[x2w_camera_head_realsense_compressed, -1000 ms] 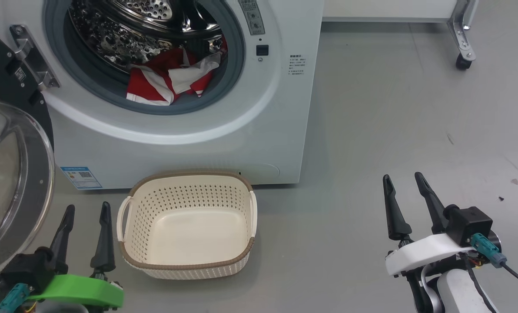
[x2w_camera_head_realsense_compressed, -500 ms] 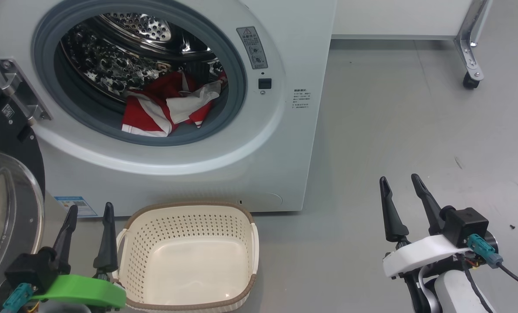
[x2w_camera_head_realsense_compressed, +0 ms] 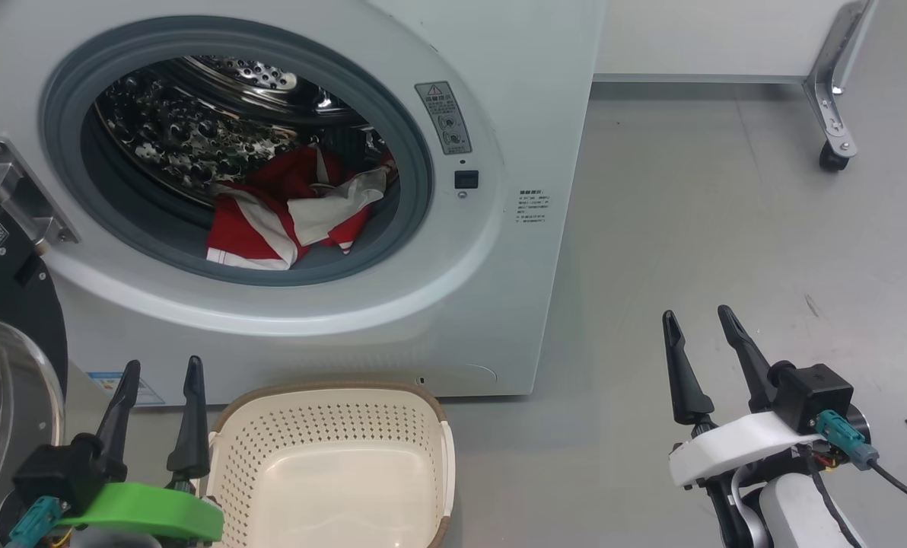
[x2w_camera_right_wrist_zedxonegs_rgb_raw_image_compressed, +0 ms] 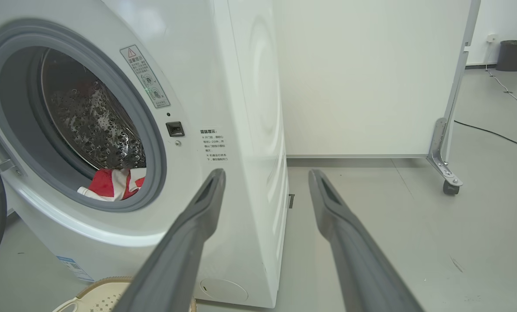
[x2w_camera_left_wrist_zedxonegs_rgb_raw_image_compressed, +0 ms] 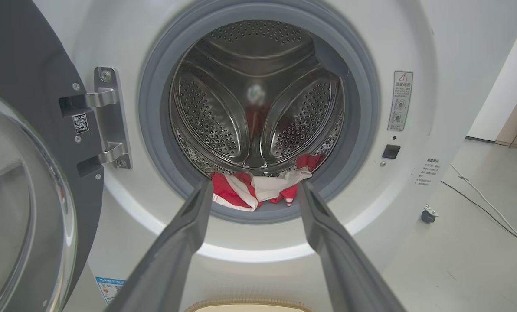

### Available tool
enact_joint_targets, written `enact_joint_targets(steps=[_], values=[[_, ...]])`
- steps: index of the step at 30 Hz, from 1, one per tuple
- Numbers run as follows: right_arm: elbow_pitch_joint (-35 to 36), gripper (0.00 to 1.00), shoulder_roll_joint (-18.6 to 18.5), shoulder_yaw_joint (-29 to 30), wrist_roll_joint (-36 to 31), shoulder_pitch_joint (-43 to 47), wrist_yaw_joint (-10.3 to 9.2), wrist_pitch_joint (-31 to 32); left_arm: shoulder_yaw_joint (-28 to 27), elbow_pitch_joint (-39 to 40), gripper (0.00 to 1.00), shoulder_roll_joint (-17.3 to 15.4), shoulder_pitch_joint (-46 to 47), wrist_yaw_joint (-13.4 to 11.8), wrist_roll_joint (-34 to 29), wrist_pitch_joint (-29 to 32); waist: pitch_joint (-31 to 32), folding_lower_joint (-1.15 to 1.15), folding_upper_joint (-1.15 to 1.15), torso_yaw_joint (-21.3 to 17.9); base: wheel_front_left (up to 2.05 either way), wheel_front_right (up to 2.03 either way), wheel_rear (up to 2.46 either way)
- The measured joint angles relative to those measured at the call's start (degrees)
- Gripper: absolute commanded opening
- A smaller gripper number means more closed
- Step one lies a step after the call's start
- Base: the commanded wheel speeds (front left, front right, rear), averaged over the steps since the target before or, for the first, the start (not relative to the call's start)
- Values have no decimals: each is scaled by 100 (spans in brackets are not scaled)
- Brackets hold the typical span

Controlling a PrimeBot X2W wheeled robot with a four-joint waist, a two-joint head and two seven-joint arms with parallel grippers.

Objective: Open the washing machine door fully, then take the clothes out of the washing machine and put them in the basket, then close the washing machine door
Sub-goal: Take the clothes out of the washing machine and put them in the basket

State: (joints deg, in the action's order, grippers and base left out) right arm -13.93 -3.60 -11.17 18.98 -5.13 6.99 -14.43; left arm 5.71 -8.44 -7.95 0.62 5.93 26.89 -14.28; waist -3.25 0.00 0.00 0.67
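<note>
While the washing machine door (x2w_camera_left_wrist_zedxonegs_rgb_raw_image_compressed: 24, 173) stands swung wide to the left, both claws hang released, grasping nothing, and the clothes (x2w_camera_head_realsense_compressed: 286, 217) lie inside the drum (x2w_camera_head_realsense_compressed: 195, 129).

The red-and-white clothes sit bunched at the front bottom of the perforated steel drum, just behind the grey seal of the washing machine (x2w_camera_head_realsense_compressed: 453, 304). The cream basket (x2w_camera_head_realsense_compressed: 324, 422) stands on the floor (x2w_camera_head_realsense_compressed: 689, 213) just in front of the machine, below the round opening. The left claw (x2w_camera_head_realsense_compressed: 163, 364), fingers spread, hovers just beside the basket's left edge and points at the opening; in its wrist view the garments show between its fingers. The right claw (x2w_camera_head_realsense_compressed: 695, 312), spread likewise, hovers over grey floor, well apart from the basket and to the right of the machine.
</note>
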Motion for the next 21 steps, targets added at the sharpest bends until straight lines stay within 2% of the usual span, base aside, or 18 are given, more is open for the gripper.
enact_joint_targets(steps=[21], values=[[7, 100, 3, 52, 1, 0, 0, 0, 9, 3, 100, -1, -2, 41, 0, 0, -84, 0, 0, -12, 11, -11, 0]])
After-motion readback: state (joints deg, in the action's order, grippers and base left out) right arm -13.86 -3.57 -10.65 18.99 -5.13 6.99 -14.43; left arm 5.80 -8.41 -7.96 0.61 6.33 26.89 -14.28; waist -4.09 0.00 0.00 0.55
